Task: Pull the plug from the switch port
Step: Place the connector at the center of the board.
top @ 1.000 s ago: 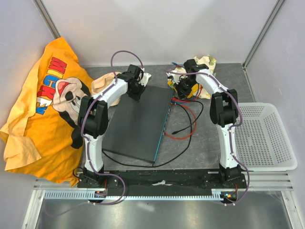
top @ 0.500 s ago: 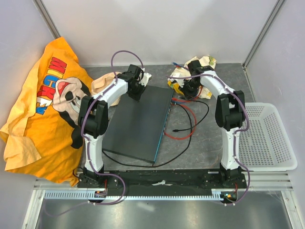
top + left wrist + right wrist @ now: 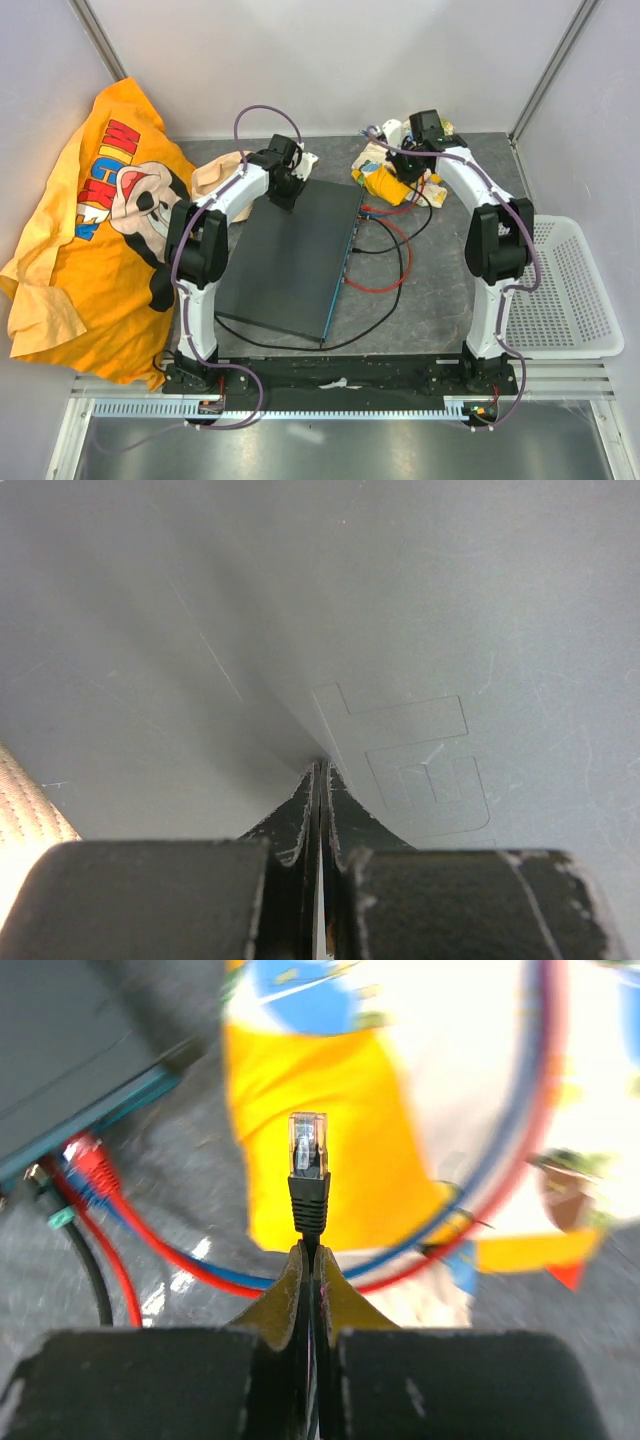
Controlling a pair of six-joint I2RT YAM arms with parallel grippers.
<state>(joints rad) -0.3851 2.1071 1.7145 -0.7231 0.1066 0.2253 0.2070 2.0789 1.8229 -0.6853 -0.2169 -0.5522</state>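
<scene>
**Top view:** The switch [image 3: 290,255] lies flat on the desk [image 3: 440,300], teal port edge toward the R arm. The left jaws are set down on its far corner. The right jaws are held over the patterned cloth [image 3: 385,180], well apart from that edge. A black cable [image 3: 375,250] trails back toward the switch, beside the red cable [image 3: 380,288]. Risk: if the cable is drawn further, its slack is used up. The red cable, or the switch itself, could then be dragged.

**L wrist view:** The left jaws are shut w/ nothing between them, tips pressed on the switch's grey lid. Risk: the lid is held down by the tips only, so a sideways tug could let the box slide under them.

**R wrist view:** The right jaws are clamped on the black boot of the plug [image 3: 308,1155]. Its clear tip points up, free of any port. A red plug [image 3: 90,1165] is seen still seated in the teal edge. Risk: the boot is pinched narrowly, so the plug could pivot or slip out. Its latch could also be snagged on the cloth below.

**Vs. 1 s earlier (top view):** The right jaws were just beside the switch's far corner. They are now withdrawn toward the far right, and the black cable's loop is drawn up w/ them. The L arm and switch are unmoved.
</scene>
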